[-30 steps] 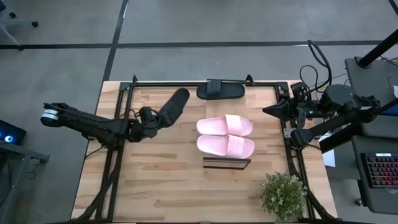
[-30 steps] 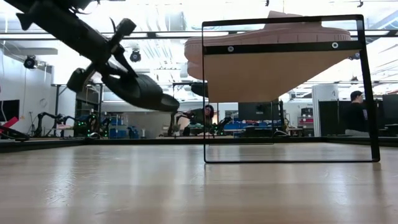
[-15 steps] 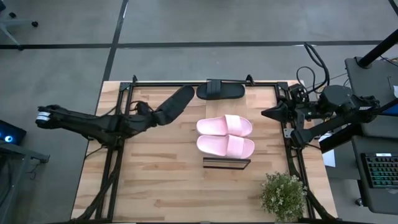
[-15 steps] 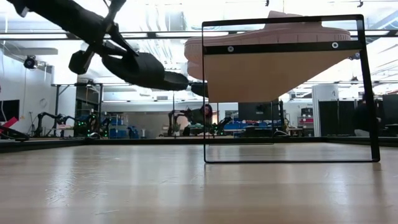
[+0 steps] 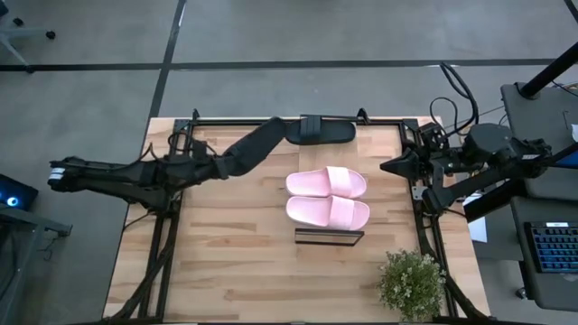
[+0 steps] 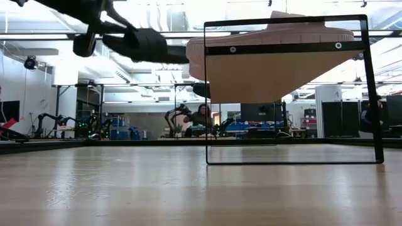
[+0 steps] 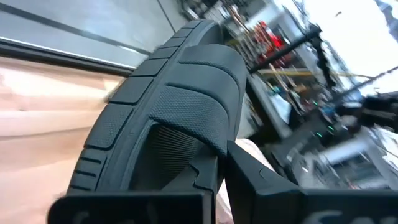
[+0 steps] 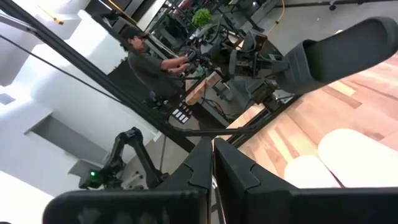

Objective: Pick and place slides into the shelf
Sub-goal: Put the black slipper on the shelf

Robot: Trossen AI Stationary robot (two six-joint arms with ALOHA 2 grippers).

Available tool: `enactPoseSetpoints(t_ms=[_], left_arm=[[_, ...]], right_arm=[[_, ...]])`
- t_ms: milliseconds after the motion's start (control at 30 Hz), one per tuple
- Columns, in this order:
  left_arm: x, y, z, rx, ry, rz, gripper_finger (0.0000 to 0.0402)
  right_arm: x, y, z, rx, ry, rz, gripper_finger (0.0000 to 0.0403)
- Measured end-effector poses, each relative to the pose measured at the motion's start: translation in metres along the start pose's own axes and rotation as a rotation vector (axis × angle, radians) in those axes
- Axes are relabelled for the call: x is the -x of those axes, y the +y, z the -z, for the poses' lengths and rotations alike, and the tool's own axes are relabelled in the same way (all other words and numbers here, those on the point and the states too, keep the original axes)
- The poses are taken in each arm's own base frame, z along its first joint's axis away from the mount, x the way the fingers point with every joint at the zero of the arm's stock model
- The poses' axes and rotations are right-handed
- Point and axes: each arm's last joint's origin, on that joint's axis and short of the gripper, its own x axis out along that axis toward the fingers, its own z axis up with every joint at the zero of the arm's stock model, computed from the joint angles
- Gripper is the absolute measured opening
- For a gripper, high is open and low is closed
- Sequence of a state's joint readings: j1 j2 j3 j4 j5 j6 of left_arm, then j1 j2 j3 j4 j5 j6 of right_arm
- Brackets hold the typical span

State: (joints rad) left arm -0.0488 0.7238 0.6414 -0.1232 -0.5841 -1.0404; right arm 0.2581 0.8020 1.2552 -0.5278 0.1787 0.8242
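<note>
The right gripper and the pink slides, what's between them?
Nothing but open air over bare table top, seen in the high view: the right gripper waits shut beside the shelf's right end, apart from the pink slides.

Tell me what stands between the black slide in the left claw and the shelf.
Nothing visible does. The left claw holds the black slide in the air, beside the shelf, where both pink slides already sit. The other black slide lies clear.

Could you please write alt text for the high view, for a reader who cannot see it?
Seen from above, the left pincer, shut on a black slide, holds it near a second black slide at the table's far edge. Two pink slides lie side by side on the shelf at mid-table. The right pincer waits shut at the right edge, near a potted plant.
</note>
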Motion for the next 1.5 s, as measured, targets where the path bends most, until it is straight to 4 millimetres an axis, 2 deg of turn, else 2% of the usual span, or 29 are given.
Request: enactPoseSetpoints(t_ms=[467, 967, 1133, 1300, 1500], left_arm=[[-0.022, -0.020, -0.027, -0.064, 0.162, 0.124, 0.0000], [-0.069, -0.040, -0.055, -0.143, 0.347, 0.250, 0.0000], [-0.082, -0.043, -0.054, -0.155, 0.439, 0.306, 0.0000], [-0.093, -0.038, -0.047, -0.149, 0.480, 0.281, 0.0000], [-0.108, -0.040, -0.045, -0.150, 0.447, 0.326, 0.0000]], right_arm=[[0.014, -0.004, 0.000, 0.013, 0.012, 0.015, 0.0009], [0.017, -0.005, 0.000, 0.016, 0.010, 0.018, 0.0009], [0.019, -0.005, -0.001, 0.016, 0.008, 0.016, 0.0009], [0.019, -0.005, -0.001, 0.016, 0.007, 0.014, 0.0009], [0.019, -0.005, -0.001, 0.016, 0.007, 0.015, 0.0009]])
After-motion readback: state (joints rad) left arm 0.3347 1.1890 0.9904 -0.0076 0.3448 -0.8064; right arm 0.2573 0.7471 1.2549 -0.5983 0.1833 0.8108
